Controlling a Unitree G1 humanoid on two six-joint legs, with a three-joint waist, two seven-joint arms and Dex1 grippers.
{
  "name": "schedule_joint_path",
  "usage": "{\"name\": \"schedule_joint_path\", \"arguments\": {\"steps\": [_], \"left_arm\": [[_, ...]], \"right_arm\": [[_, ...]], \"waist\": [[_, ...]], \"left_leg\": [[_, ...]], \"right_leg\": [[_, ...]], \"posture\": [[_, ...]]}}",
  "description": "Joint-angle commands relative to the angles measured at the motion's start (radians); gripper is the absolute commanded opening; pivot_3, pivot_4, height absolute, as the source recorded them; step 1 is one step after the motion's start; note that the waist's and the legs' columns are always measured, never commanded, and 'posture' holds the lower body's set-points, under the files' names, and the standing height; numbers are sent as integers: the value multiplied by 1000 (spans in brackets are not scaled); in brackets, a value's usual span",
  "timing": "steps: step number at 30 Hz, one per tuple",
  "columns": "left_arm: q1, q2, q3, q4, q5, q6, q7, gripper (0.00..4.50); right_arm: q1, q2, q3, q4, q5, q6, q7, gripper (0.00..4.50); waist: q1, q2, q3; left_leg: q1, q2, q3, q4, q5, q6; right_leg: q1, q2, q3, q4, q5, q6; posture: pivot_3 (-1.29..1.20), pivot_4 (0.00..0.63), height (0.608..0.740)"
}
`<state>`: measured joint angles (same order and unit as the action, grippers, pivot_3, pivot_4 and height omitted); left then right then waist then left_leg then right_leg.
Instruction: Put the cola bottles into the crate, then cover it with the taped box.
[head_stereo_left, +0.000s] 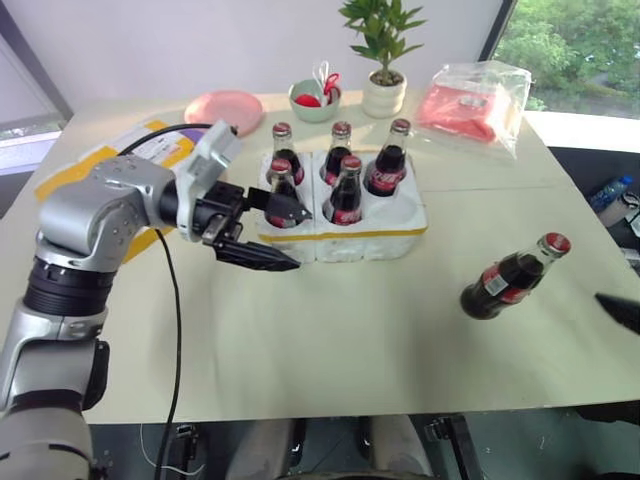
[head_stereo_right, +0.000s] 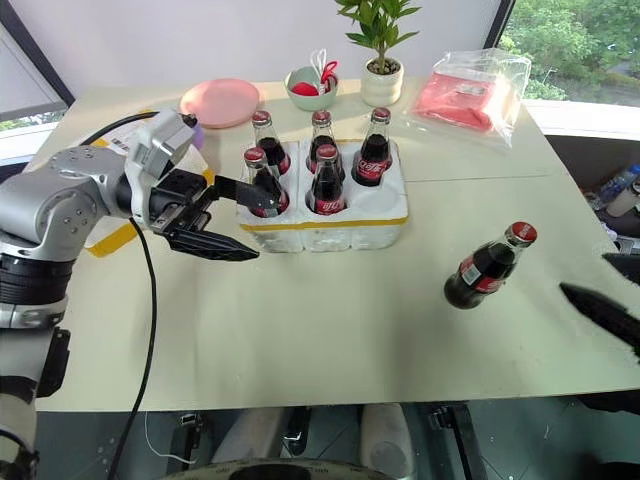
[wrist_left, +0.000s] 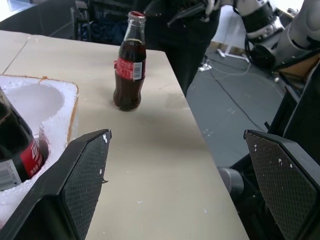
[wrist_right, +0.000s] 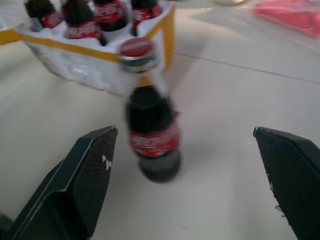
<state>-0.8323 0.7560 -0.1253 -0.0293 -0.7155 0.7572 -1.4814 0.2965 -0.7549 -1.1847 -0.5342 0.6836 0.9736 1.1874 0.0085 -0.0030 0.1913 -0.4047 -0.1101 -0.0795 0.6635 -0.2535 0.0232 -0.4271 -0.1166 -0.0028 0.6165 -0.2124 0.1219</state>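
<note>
The crate (head_stereo_left: 400, 238), a low white foam tray with a yellow band, sits mid-table and holds several cola bottles (head_stereo_left: 347, 192); its front right well is bare. One more cola bottle (head_stereo_left: 512, 278) stands alone on the table to the right. My left gripper (head_stereo_left: 298, 240) hovers at the crate's front left corner, open and holding nothing. My right gripper (head_stereo_right: 585, 275) is open at the right table edge, a little short of the lone bottle (wrist_right: 150, 135). The taped box (head_stereo_left: 100, 165) lies at the far left, mostly hidden behind my left arm.
Along the back of the table stand a pink plate (head_stereo_left: 224, 106), a green bowl (head_stereo_left: 315, 100), a potted plant (head_stereo_left: 383, 60) and a clear bag with something red inside (head_stereo_left: 472, 100). A blue bottle (head_stereo_left: 610, 190) lies off the table's right side. A black cable hangs from my left arm.
</note>
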Motion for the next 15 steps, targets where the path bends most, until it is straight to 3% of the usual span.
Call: {"name": "schedule_joint_path", "arguments": {"steps": [1,7,15], "left_arm": [[-33,0,17,7,7,-14,-17,4450],[-14,-1,16,-11,22,-25,-24,4450],[7,5,32,-55,17,-4,-1,4450]], "right_arm": [[11,27,-17,-99,127,36,-87,4500],[8,140,121,-202,229,1,-279,4500],[27,145,241,-179,257,-77,-393,4500]], "waist": [[4,0,0],[5,0,0],[5,0,0]], "left_leg": [[0,0,0,0,0,0],[-2,1,-2,-1,0,1],[-2,0,-2,-1,0,1]], "right_leg": [[0,0,0,0,0,0],[-2,0,-1,0,0,0],[-1,0,-1,-1,0,0]], "posture": [[0,150,740],[0,150,740],[0,150,740]]}}
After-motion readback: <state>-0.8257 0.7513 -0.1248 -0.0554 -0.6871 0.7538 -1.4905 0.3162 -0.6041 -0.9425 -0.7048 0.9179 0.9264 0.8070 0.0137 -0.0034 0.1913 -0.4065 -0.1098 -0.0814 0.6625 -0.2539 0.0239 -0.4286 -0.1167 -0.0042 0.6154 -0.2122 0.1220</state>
